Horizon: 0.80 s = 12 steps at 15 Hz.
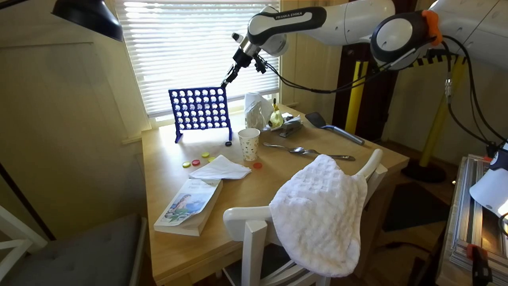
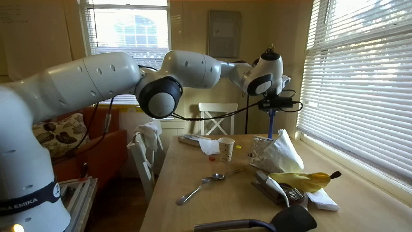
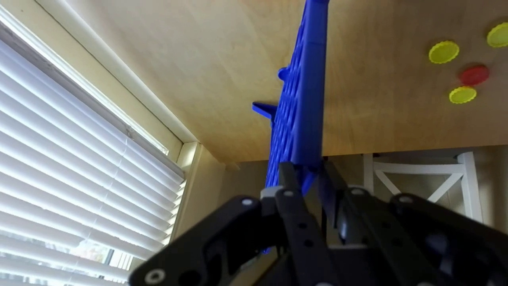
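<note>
A blue upright game frame (image 1: 201, 108) with rows of round holes is at the back of the table near the window. It shows edge-on in an exterior view (image 2: 271, 125) and in the wrist view (image 3: 310, 91). My gripper (image 1: 224, 84) is at the frame's upper corner. In the wrist view my gripper (image 3: 305, 166) has one finger on each side of the frame's edge, shut on it. The frame appears to stand on its feet. Yellow discs (image 3: 443, 52) and a red disc (image 3: 474, 75) lie beside it, and a dark disc (image 1: 228, 143) lies near one foot.
On the wooden table (image 1: 254, 190) are a patterned paper cup (image 1: 249, 145), a white napkin (image 1: 220, 169), a book (image 1: 188, 204), cutlery (image 1: 297, 150), a spatula (image 1: 335, 129), a stapler (image 2: 265, 187) and a clear bag (image 2: 265, 153). A towel-draped chair (image 1: 321, 214) stands in front. Window blinds (image 3: 71, 171) are close behind.
</note>
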### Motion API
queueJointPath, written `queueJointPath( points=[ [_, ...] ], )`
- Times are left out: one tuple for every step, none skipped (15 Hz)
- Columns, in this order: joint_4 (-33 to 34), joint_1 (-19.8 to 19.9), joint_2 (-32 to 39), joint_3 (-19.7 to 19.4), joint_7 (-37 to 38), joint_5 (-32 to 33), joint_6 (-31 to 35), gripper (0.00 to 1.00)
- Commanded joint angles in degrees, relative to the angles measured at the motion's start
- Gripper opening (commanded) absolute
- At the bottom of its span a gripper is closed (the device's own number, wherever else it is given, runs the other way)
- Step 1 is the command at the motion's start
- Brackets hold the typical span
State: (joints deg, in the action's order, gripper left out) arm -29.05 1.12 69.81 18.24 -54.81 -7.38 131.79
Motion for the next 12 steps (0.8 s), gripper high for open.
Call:
queueJointPath(
  points=[
    [1.0,1.2,-0.1,3.5,-0.8,-2.8,-4.9,0.05],
    [1.2,1.4,-0.5,4.6,-2.1,-3.3,-5.9,0.05],
    [1.2,1.8,-1.1,5.7,-3.6,-3.7,-7.4,0.05],
    [1.4,1.8,-1.8,6.3,-4.5,-3.3,-8.4,0.05],
    [1.6,1.7,-2.5,6.2,-4.8,-2.5,-9.1,0.05],
    [1.9,1.7,-2.9,6.2,-5.0,-2.1,-9.7,0.05],
    [2.0,1.6,-3.4,6.0,-5.2,-1.8,-9.8,0.05],
    [2.2,1.6,-3.6,6.2,-6.6,-1.8,-10.0,0.05],
    [2.2,1.6,-4.0,6.2,-7.7,-1.8,-10.0,0.05],
    [2.3,1.6,-4.2,6.2,-8.4,-1.8,-9.8,0.05],
    [2.3,1.6,-4.4,6.3,-9.3,-2.0,-9.6,0.05],
    [2.2,1.8,-4.6,6.3,-9.6,-2.1,-9.8,0.05]
  ],
)
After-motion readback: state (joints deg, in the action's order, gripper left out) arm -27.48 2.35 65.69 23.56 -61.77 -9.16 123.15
